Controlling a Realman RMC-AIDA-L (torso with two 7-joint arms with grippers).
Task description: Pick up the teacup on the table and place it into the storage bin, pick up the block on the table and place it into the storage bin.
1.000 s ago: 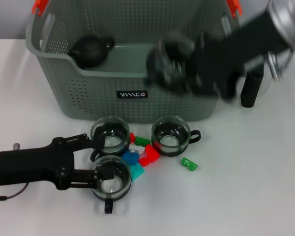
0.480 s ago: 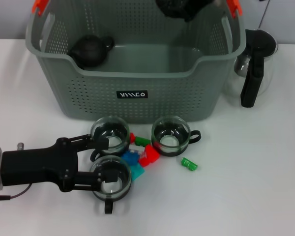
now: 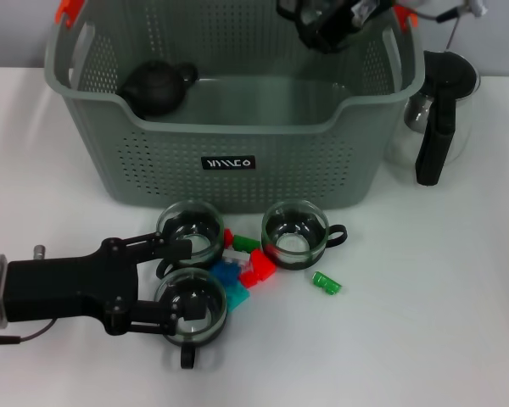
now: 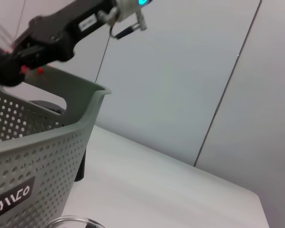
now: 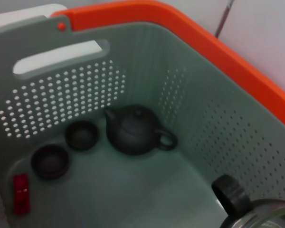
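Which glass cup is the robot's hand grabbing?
The clear glass teacup over the bin; the right gripper's fingers hold it. The other three stand free.

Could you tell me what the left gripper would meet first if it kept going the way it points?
The left gripper points across the table; its jaws are above the clear glass teacups, likely to meet nothing on the table.
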